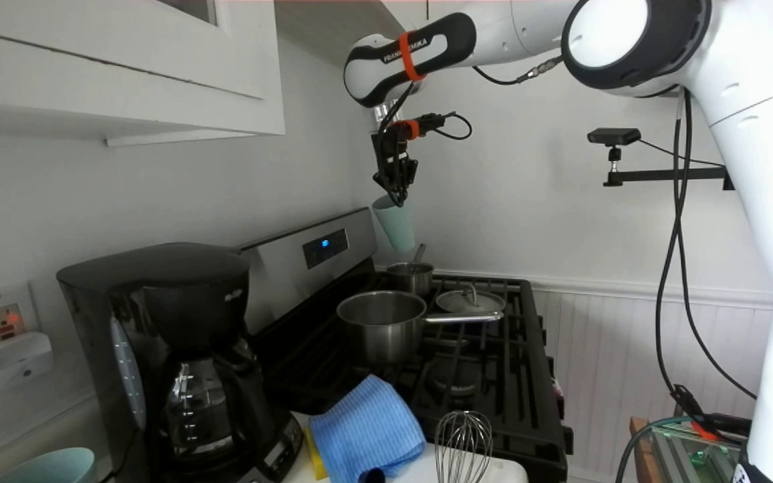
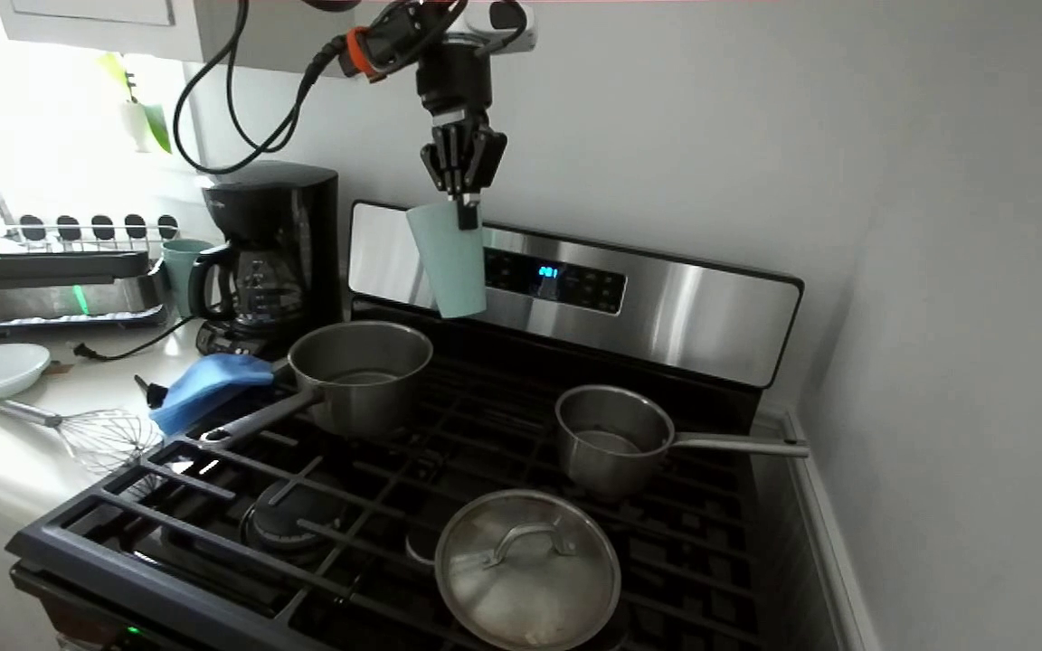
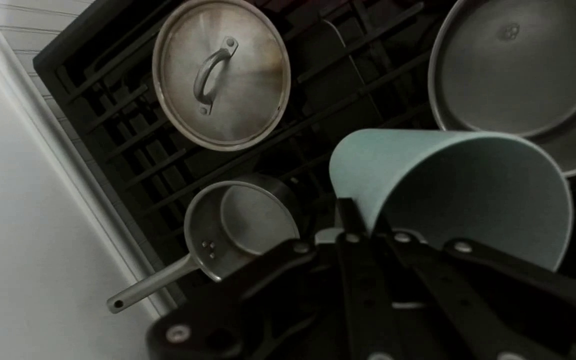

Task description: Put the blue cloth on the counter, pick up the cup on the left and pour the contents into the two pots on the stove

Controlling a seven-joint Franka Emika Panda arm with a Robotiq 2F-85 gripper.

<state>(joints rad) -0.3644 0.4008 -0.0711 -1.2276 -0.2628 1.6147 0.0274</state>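
My gripper (image 1: 398, 200) is shut on the rim wall of a mint-green cup (image 1: 396, 231), with one finger inside and one outside, as the wrist view (image 3: 363, 220) shows. The cup (image 2: 450, 267) hangs above the back of the stove, slightly tilted, mouth up. Its inside is dark and I cannot tell what it holds. In both exterior views, a larger steel pot (image 1: 383, 339) (image 2: 363, 402) and a smaller steel pot (image 1: 411, 280) (image 2: 611, 461) stand on the burners. The cup is above and between them. The blue cloth (image 1: 368, 429) lies folded at the counter's edge beside the stove.
A steel lid (image 2: 530, 574) lies on the front grate. A black coffee maker (image 1: 158, 335) stands beside the stove. A whisk (image 1: 464, 446) is on the counter. Another mint cup (image 2: 182, 271) is behind the coffee maker. A white cabinet (image 1: 118, 74) overhangs the counter.
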